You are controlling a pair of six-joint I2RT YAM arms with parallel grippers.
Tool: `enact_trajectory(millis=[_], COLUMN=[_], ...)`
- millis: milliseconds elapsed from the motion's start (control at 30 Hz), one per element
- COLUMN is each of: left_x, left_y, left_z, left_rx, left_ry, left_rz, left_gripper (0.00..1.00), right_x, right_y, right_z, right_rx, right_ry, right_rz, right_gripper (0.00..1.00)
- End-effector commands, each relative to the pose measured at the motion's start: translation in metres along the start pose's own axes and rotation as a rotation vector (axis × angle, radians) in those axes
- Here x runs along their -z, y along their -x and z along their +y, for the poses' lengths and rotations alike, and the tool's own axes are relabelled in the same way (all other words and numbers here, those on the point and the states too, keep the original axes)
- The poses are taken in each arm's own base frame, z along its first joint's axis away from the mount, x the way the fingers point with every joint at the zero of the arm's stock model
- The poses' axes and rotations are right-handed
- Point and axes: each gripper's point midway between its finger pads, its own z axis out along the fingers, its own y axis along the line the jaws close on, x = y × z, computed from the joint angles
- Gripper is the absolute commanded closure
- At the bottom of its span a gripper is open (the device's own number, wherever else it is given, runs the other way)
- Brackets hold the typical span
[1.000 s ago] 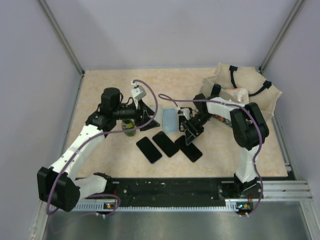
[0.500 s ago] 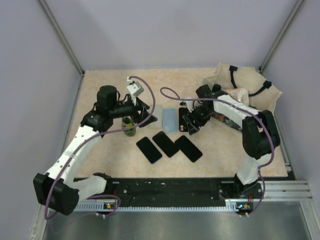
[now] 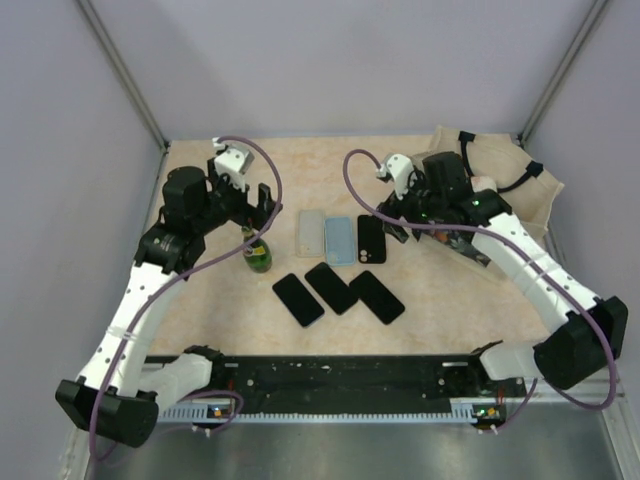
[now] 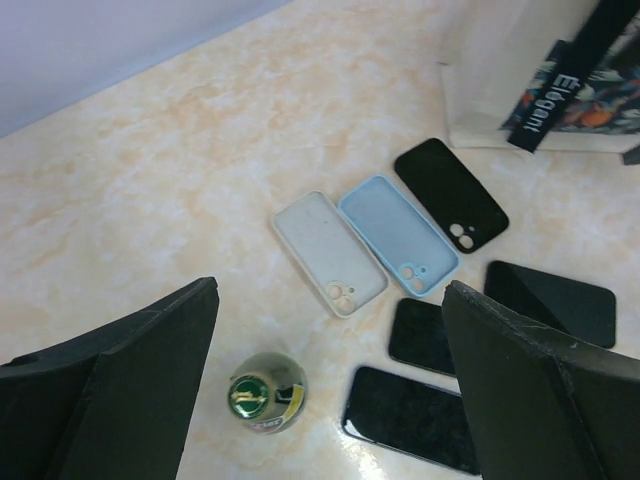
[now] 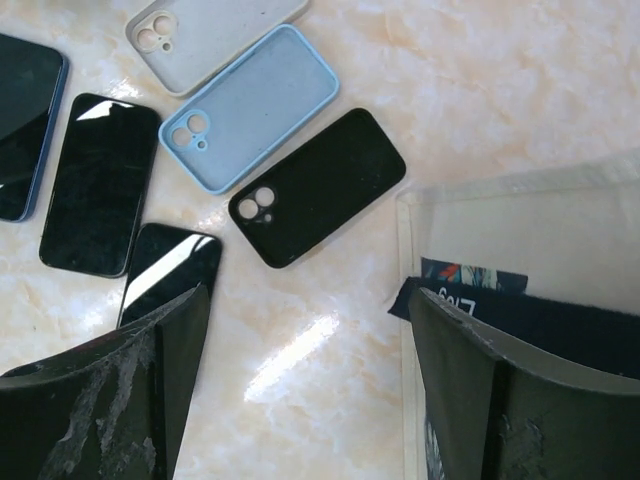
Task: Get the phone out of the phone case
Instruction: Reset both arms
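Three phone cases lie in a row mid-table with their camera cut-outs showing: a white one (image 3: pixel 312 232) (image 4: pixel 330 252), a blue one (image 3: pixel 341 240) (image 5: pixel 250 105) and a black one (image 3: pixel 371 239) (image 5: pixel 318 185). Three black phones (image 3: pixel 298 299) (image 3: pixel 331 288) (image 3: pixel 377 296) lie screen-up in front of them, each outside a case. My left gripper (image 3: pixel 255 212) (image 4: pixel 330 300) hangs open above the bottle, left of the cases. To the right of the black case, my right gripper (image 3: pixel 400 222) (image 5: pixel 308 295) is raised and open. Neither holds anything.
A small green-capped bottle (image 3: pixel 259 252) (image 4: pixel 265 390) stands upright left of the phones, below my left gripper. A beige tote bag (image 3: pixel 500 190) (image 5: pixel 520 230) with dark straps lies at the back right, close beside my right gripper.
Both arms have lifted and drawn back from the middle, left arm to the left, right arm to the right. Both grippers opened wider. The white and black cases are now uncovered.
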Motion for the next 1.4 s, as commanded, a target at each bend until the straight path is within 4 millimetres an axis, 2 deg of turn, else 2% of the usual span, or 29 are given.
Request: enact_trajectory(millis=[0,133,333,367,600,767,800,933,1200,1333,1367], left_x=[0.026,0.04,0.063,0.067,0.08,0.087,0.09,0.087,0.069,0.062,0.057], left_y=[0.024,0.025,0.026,0.025,0.009,0.009,0.01,0.009,-0.005,-0.004,-0.002], left_z=[0.031,0.039,0.044,0.046,0.055,0.058,0.065,0.068,0.07,0.073,0.068], left_rx=[-0.011,-0.019,-0.008,-0.003,0.034,0.043,0.045,0.047,0.088,0.113,0.119], left_ry=[0.183,0.24,0.314,0.329,0.417,0.445,0.483,0.488,0.47,0.468,0.432], left_rz=[-0.064,-0.06,-0.074,-0.077,-0.091,-0.124,-0.131,-0.15,-0.151,-0.162,-0.165], left_gripper=[0.01,0.01,0.01,0.01,0.01,0.01,0.01,0.01,0.01,0.01,0.01], right_x=[0.027,0.05,0.076,0.08,0.088,0.092,0.093,0.097,0.087,0.082,0.079], right_y=[0.012,0.013,0.01,0.01,-0.006,-0.016,-0.017,-0.023,-0.032,-0.034,-0.035], right_z=[-0.01,-0.016,-0.015,-0.015,-0.022,-0.022,-0.022,-0.032,-0.025,-0.027,-0.027], right_rx=[0.001,-0.004,-0.051,-0.058,-0.156,-0.245,-0.248,-0.263,-0.223,-0.221,-0.223], right_ry=[-0.118,-0.194,-0.255,-0.262,-0.333,-0.353,-0.356,-0.383,-0.348,-0.345,-0.339], right_rz=[-0.074,-0.107,-0.147,-0.156,-0.188,-0.256,-0.276,-0.308,-0.3,-0.282,-0.274], right_gripper=[0.18,0.16,0.01,0.01,0.01,0.01,0.01,0.01,0.01,0.01,0.01])
